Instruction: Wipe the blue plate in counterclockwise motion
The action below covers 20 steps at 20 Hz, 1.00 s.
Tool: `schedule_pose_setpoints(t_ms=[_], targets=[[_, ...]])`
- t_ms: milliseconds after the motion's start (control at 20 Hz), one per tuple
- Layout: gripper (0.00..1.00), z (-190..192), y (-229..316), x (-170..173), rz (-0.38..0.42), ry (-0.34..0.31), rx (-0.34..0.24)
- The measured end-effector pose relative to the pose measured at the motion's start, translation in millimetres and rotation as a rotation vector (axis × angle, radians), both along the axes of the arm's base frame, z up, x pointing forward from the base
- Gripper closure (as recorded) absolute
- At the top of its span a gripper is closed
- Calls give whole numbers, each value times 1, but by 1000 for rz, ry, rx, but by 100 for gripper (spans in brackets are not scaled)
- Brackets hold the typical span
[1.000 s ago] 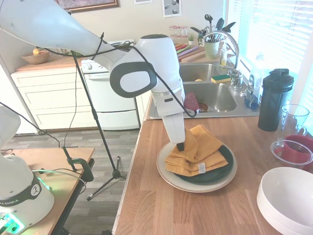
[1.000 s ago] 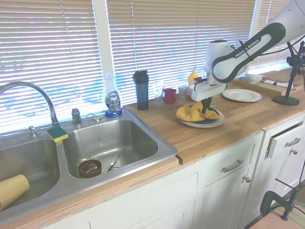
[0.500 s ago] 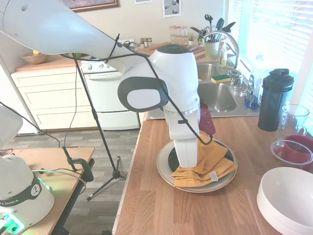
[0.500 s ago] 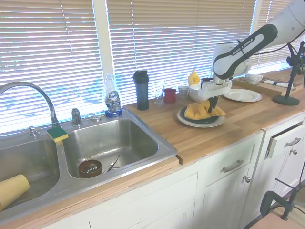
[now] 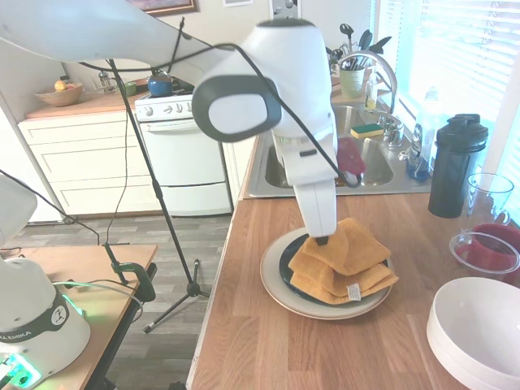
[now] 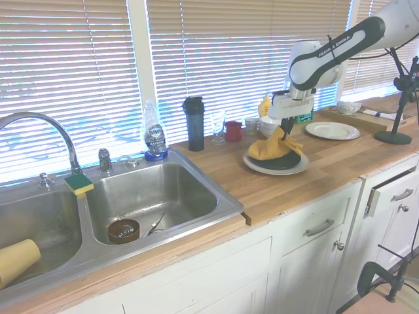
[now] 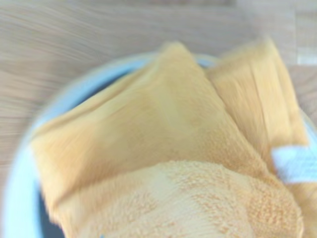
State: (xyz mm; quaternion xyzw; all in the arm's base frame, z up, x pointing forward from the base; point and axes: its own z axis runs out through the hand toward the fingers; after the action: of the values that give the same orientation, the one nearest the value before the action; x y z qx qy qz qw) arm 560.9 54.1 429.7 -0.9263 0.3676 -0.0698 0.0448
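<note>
While the claw [image 5: 322,239] pinches it, yellow cloth [image 5: 345,258] covers blue plate [image 5: 289,260].

I read "FRANKA EMIKA" in white on the dark band of the arm link [image 6: 330,49] above the cloth. Left of the black shaker, the dish-soap bottle [image 6: 154,134] carries a blue "Dawn" label. The white base [image 5: 32,325] shows partial letters "KA EMIKA".

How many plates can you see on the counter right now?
3. The dark blue plate under the yellow cloth, the beige plate stacked beneath it, and a white plate further along the counter in the second exterior view. Others may be hidden.
</note>
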Motion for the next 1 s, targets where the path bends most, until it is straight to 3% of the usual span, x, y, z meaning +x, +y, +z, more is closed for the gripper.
schedule_pose_setpoints(t_ms=[400,1000], targets=[[100,73,48,-32,37,-40,-4],[100,128,159,-70,98,-72,-64]])
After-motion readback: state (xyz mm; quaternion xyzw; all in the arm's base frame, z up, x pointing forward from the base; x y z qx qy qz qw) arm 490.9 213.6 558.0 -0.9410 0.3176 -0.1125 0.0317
